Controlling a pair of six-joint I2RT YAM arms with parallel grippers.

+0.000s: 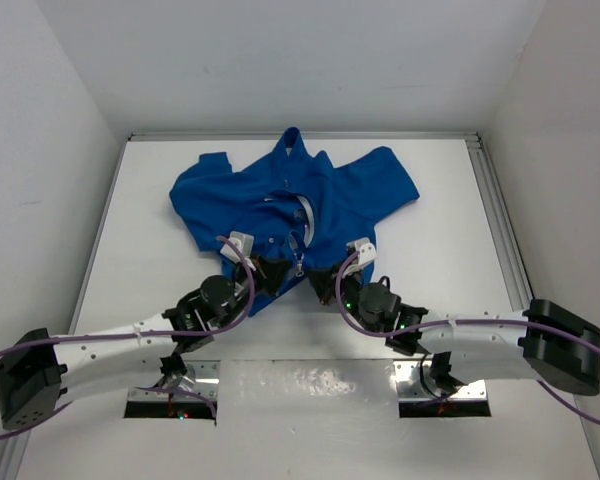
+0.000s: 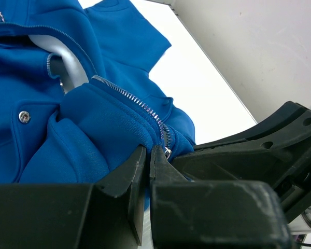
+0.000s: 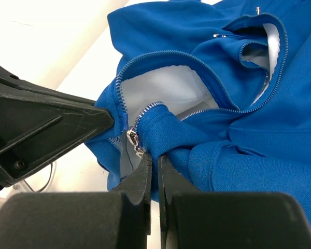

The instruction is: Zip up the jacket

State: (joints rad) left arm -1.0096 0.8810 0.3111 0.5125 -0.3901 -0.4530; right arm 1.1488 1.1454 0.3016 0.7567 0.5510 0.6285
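Jacket (image 1: 290, 195) lies mid-table (image 1: 140, 270), zip mostly open. Left claw (image 2: 149, 155) and right claw (image 3: 155, 162) are pinched onto its bottom edge, flanking the slider (image 3: 132, 139). Keep the base taut and the halves aligned before pulling up.

the left arm (image 1: 110, 345) and the right arm (image 1: 480, 335) lie low and stretch forward, angling inward so that their wrists nearly meet. the left gripper (image 1: 272, 270) is pinched tight on a fold of the jacket (image 1: 230, 195). the right gripper (image 1: 322, 283) does likewise (only a thin slit shows between its fingers), tip facing tip.
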